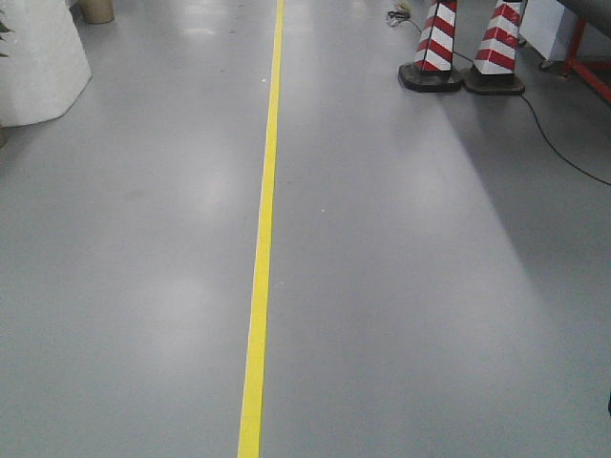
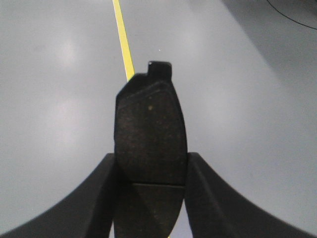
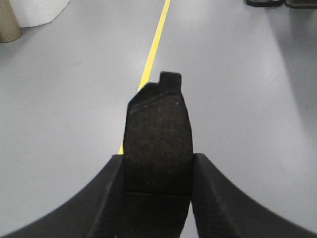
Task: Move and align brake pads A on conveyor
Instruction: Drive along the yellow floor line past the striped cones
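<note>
Both arms loaded: the left fingers (image 2: 96, 203) clamp a brake pad (image 2: 148, 134) between them and the right fingers (image 3: 104, 198) clamp a second brake pad (image 3: 158, 134), each jutting beyond the fingertips above grey floor (image 1: 430, 286). No conveyor in sight; placing and aligning are apparently not yet done.

— What is underneath it all?

— A smooth grey floor (image 1: 401, 286) with a slight sheen. A yellow line (image 1: 263, 239) runs across it from 6 o'clock up to 12.

— And what stands on it?

— At 1 o'clock there's a red-and-white striped cone (image 1: 436, 48), with a second cone (image 1: 496, 48) just beside it. A black cable (image 1: 558, 143) trails from them toward 3 o'clock. A bulky white block (image 1: 33, 67) sits at 10 o'clock, and a tan cylinder (image 1: 95, 10) near it at 11.
</note>
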Motion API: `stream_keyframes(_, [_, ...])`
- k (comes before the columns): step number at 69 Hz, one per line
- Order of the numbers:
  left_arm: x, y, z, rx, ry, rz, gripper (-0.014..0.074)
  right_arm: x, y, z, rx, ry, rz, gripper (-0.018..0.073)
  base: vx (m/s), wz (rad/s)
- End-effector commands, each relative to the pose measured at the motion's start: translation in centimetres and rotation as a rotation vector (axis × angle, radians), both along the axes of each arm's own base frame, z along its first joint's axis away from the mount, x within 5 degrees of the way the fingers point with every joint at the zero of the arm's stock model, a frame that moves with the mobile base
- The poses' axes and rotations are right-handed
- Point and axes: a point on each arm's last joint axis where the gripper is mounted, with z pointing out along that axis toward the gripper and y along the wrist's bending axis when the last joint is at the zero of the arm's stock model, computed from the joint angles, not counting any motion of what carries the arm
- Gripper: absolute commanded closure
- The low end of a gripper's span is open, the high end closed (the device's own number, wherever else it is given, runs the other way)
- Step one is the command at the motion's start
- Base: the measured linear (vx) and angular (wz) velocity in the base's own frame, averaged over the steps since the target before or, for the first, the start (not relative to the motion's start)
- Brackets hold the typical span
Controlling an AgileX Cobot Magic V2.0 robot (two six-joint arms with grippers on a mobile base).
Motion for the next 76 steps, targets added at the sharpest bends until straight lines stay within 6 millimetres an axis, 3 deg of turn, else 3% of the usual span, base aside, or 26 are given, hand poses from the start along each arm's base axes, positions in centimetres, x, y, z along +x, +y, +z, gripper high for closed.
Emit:
stream_keyframes(1, [0.4,-0.06,1.54,-0.034,-0.103,0.01,0.0603,0.33,0.0,1.69,0.012,-0.119,-0.002,0.0566,0.7,0.0])
stream_keyframes(76, [0.4,-0.06,1.54,-0.034,-0.103,0.01,0.0603,0.33,0.01,1.69,0.013,-0.118,-0.002,0.0566,0.74,0.0])
